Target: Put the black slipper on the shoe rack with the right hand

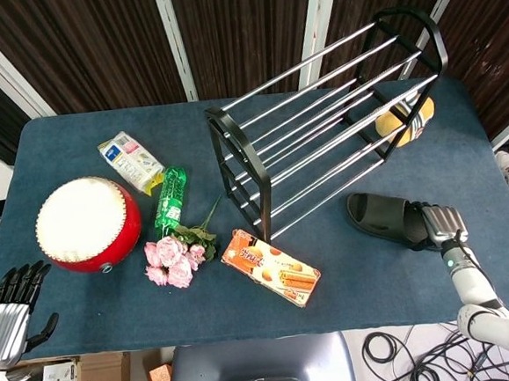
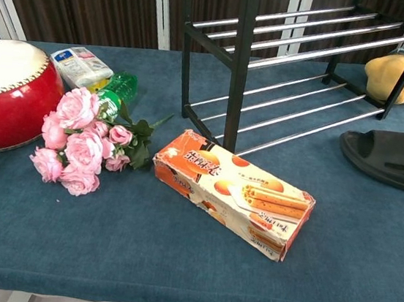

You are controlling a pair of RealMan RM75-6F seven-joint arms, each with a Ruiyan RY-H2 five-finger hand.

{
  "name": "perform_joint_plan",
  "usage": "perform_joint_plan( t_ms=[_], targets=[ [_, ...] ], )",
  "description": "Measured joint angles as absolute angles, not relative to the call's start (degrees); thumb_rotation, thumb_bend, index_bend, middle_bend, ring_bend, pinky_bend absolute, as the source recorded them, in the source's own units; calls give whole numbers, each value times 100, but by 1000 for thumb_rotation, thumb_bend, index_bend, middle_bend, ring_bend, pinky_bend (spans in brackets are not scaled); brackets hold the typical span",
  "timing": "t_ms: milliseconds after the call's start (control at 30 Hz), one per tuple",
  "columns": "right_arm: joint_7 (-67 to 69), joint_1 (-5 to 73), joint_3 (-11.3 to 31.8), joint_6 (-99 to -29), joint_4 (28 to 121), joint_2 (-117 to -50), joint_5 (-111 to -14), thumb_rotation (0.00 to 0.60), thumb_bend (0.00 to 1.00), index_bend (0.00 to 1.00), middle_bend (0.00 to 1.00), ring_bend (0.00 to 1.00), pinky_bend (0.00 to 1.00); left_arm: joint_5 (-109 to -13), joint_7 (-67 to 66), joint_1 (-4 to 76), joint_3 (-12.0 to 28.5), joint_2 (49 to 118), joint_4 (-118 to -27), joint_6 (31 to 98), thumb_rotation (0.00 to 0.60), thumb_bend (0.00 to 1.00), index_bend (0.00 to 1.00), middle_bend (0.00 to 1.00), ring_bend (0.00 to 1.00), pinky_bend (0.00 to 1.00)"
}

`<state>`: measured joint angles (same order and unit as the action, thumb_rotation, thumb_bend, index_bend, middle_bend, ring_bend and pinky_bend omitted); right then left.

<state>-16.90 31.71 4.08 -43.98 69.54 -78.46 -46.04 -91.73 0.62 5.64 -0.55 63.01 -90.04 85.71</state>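
Observation:
The black slipper (image 1: 382,218) lies flat on the blue table, right of the shoe rack's (image 1: 238,168) lower front bars. My right hand (image 1: 442,222) sits at the slipper's right end, with its fingers curled down over that end, gripping it. The chest view shows the slipper (image 2: 396,159) at the right edge beside the rack (image 2: 242,60), but not the hand. Off the table's front left corner, my left hand (image 1: 8,307) hangs with its fingers apart, holding nothing.
A yellow plush toy (image 1: 405,119) sits behind the rack's right end. An orange snack box (image 1: 271,267) lies in front of the rack. Pink flowers (image 1: 173,259), a green bottle (image 1: 171,200), a white packet (image 1: 131,162) and a red drum (image 1: 88,223) fill the left half.

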Motion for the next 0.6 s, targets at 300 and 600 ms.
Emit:
perform_joint_plan(
  t_ms=[300,600],
  targets=[
    [-1346,3019,547,-4758,7017,-7897,-4853,600,145,840,626,664,764,-9152,63,567,-54,6303,-9013,8561,600,358,0,52,0,35],
    [-661,2791,818,-5068,7658,-7426,-5285,600,145,840,627,664,760,-9160,100,557,-67,6291,-9012,8571,600,357,0,52,0,35]
  ],
)
